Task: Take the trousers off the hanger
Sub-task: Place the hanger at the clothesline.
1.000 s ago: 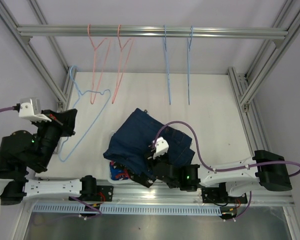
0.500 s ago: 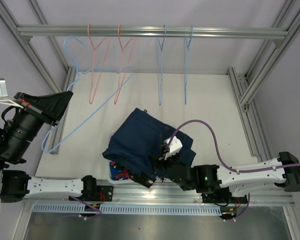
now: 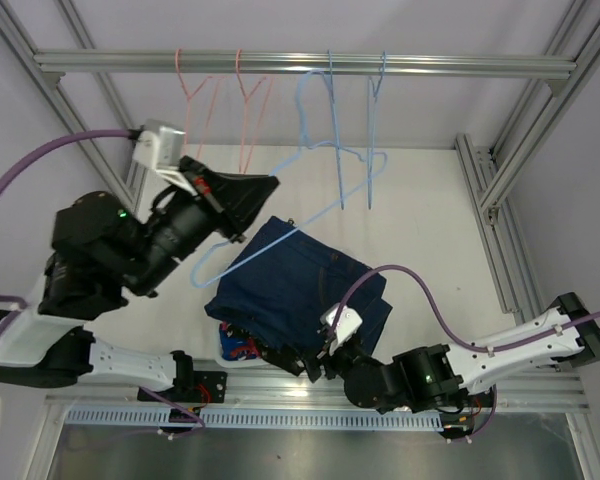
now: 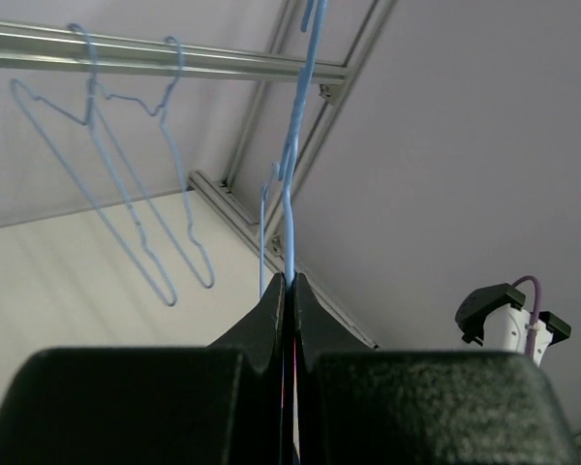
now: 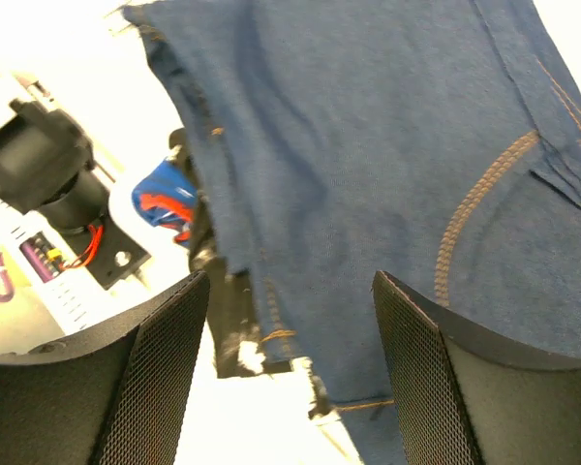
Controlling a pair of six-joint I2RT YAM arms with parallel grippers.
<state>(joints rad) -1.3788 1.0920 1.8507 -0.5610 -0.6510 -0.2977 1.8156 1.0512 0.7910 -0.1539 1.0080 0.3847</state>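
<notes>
The dark blue denim trousers [image 3: 300,285] lie crumpled on top of a pile at the near middle of the table, off the hanger. A blue trousers piece with a red-white pattern [image 3: 237,346] peeks out under them. My left gripper [image 3: 274,183] is raised above the table, shut on the empty light blue wire hanger [image 3: 340,193], whose hook reaches up toward the rail. In the left wrist view the hanger wire [image 4: 290,194] rises from between the closed fingers of the gripper [image 4: 290,283]. My right gripper [image 5: 289,276] stands open low over the denim's [image 5: 397,145] near edge, holding nothing.
An aluminium rail [image 3: 430,65] crosses the back, with two pink hangers [image 3: 245,110] and two blue hangers [image 3: 374,130] hanging empty. Frame posts stand on both sides. A black cloth with white marks [image 5: 234,334] lies under the denim beside the left arm's base [image 3: 195,378].
My left arm has swung the blue hanger from the far left up and right toward the rail's middle. My right gripper has opened wider and drawn back toward the table's near edge.
</notes>
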